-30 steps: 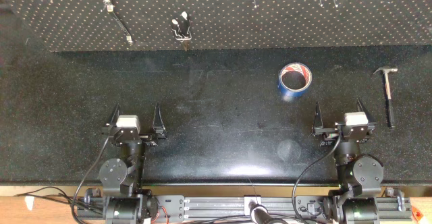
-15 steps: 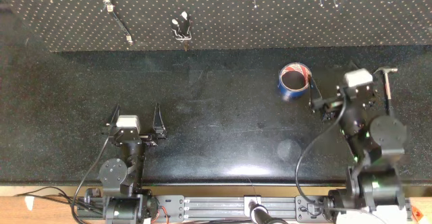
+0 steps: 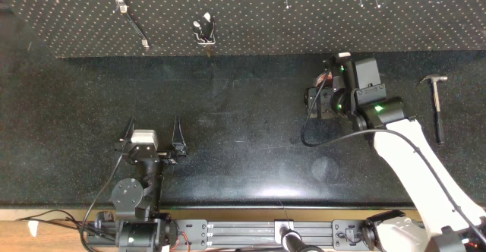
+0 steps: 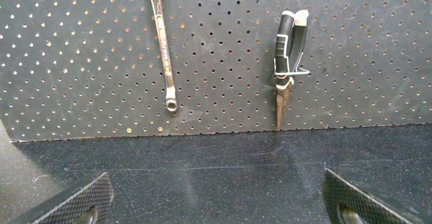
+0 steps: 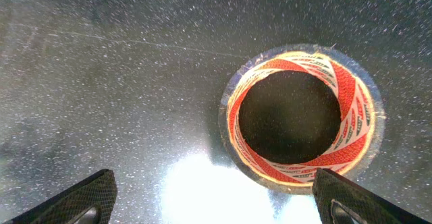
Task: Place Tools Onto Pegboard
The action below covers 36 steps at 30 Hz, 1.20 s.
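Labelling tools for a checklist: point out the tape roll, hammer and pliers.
Red-and-white tape roll [image 5: 354,109], right wrist view, on its patterned rim.
Black-handled metal hammer [image 3: 437,115], top view, on its handle.
Black-and-white-handled needle-nose pliers [image 4: 287,42], left wrist view, on its handles.

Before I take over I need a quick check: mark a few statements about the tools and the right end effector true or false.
The wrench hangs on the pegboard. True.
The hammer hangs on the pegboard. False: it lies on the table.
The right end effector is shut on the tape roll. False: it is open, and the roll lies flat, ungripped.
The pliers hang on the pegboard. True.
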Each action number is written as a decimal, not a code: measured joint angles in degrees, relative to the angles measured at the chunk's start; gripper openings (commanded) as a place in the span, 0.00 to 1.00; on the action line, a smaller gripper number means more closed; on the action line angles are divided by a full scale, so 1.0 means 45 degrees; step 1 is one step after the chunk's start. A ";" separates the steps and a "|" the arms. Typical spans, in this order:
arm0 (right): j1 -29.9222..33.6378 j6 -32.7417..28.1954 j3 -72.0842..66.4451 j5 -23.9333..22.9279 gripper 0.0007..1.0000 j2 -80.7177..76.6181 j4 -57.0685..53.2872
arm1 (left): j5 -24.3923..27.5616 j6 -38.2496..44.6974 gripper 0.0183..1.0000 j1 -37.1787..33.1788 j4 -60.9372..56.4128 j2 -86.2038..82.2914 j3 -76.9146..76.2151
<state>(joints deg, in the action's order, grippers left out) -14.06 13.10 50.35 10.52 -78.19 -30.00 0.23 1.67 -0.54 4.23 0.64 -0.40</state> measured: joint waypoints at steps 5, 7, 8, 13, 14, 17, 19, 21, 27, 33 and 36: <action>-0.0063 0.0083 0.1205 -0.0457 0.95 -0.1608 -0.0908 | 0.0000 0.0005 1.00 0.0000 0.0000 0.0000 0.0000; -0.0078 0.0083 0.1705 -0.0709 0.95 -0.2132 -0.1219 | 0.0000 0.0000 1.00 0.0000 0.0000 -0.0005 0.0000; -0.0078 0.0083 0.1812 -0.0753 0.95 -0.2317 -0.1282 | 0.0000 0.0005 1.00 0.0000 0.0000 -0.0005 0.0000; -0.0078 0.0083 0.1909 -0.0908 0.95 -0.3084 -0.1486 | 0.0000 0.0005 1.00 0.0000 0.0000 -0.0005 0.0000; -0.0083 0.0083 0.1923 -0.0918 0.95 -0.3254 -0.1491 | 0.0000 0.0005 1.00 0.0000 0.0000 -0.0005 0.0000; -0.0078 0.0029 0.1923 -0.0986 0.61 -0.3531 -0.1496 | 0.0000 0.0000 1.00 0.0000 0.0000 -0.0005 0.0000; -0.0078 -0.0141 0.1923 -0.0991 0.32 -0.3531 -0.1549 | 0.0000 0.0005 0.99 0.0000 0.0000 -0.0005 0.0000; -0.0083 -0.0262 0.1923 -0.0986 0.24 -0.3531 -0.1545 | 0.0000 0.0005 1.00 0.0000 0.0000 -0.0005 0.0000; -0.0078 -0.0345 0.1928 -0.0996 0.07 -0.3531 -0.1540 | 0.0000 0.0000 1.00 0.0000 0.0000 -0.0005 0.0000; -0.0078 -0.0306 0.1928 -0.0996 0.07 -0.3502 -0.1418 | 0.0000 0.0005 1.00 0.0000 -0.0005 -0.0005 0.0000; -0.0078 -0.0301 0.1923 -0.0986 0.07 -0.2526 -0.0981 | 0.0000 0.0000 1.00 0.0000 0.0000 -0.0005 0.0000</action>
<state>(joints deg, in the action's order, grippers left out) -14.41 11.75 59.00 6.09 -89.56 -34.41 0.23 1.67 -0.54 4.23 0.62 -0.40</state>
